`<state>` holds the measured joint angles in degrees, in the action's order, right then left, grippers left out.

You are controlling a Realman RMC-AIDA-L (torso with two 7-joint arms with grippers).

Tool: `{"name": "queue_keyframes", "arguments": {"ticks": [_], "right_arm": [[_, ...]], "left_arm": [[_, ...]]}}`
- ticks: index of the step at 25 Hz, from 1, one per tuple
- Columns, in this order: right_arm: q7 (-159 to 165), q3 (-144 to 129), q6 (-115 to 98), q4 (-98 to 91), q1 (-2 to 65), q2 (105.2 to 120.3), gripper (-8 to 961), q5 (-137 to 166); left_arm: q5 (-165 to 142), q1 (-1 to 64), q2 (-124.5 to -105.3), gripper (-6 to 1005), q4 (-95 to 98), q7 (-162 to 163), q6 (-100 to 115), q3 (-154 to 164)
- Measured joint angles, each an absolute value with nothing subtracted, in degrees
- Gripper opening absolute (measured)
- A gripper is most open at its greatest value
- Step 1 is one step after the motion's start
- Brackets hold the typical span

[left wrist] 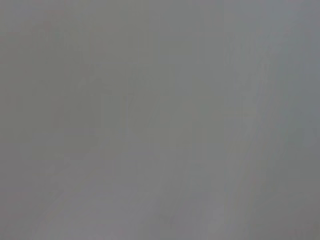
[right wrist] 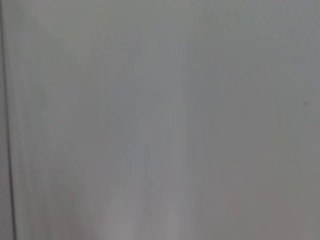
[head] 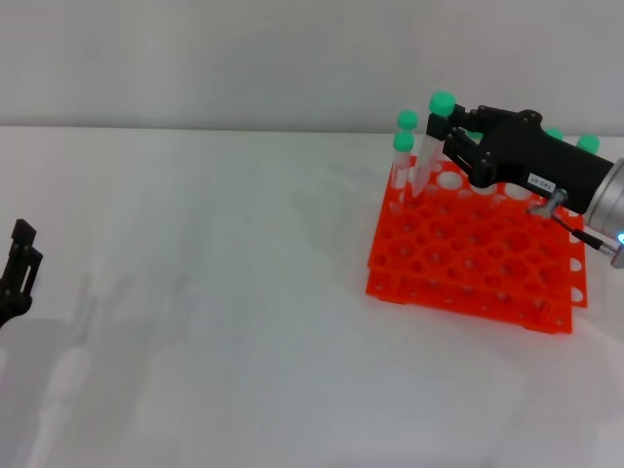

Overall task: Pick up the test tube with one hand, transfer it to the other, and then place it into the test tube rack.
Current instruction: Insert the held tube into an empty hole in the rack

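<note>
The slim clear plastic test tube with a round green cap [head: 441, 101] stands near upright in the upper right of the head view, its cap the highest green point there and its body running down toward the far left corner of the bright orange-red plastic test tube rack [head: 458, 268]; whether its tip has entered a hole cannot be told. The black multi-fingered right gripper with a small white label [head: 450, 136] reaches in from the right edge over the rack's far rows, its fingers closed around the tube just below the cap. Just left of it, two more green-capped clear tubes [head: 403, 144] stand in the rack's far left holes, close beside the held tube. The gripper's body covers much of the back row, where other green caps [head: 588, 143] peek out behind it. The rack sits on a plain white table [head: 214, 292]. At the far left edge, low down, the black left gripper [head: 18, 268] sits well apart from the rack, its fingers' state not discernible. Both wrist views show only a blank grey surface.
</note>
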<state>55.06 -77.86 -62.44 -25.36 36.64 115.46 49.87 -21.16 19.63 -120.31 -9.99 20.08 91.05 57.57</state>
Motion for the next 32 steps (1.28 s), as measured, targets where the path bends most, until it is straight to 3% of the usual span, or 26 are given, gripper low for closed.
{"name": "queue_keyframes", "arguments": {"ticks": [19,32], "right_arm": [[47.1,-82.3,-53.4,-19.4,42.9,116.2,202,41.0],[43.4,-86.3,-50.7,-18.8,42.9,116.19,202,35.4]], "left_arm": [[-23.7,20.7,-120.4,656,-10.0,20.4,90.9,57.4],[-23.7,22.1,-120.3,656,-10.0,20.8,90.8,57.4]]}}
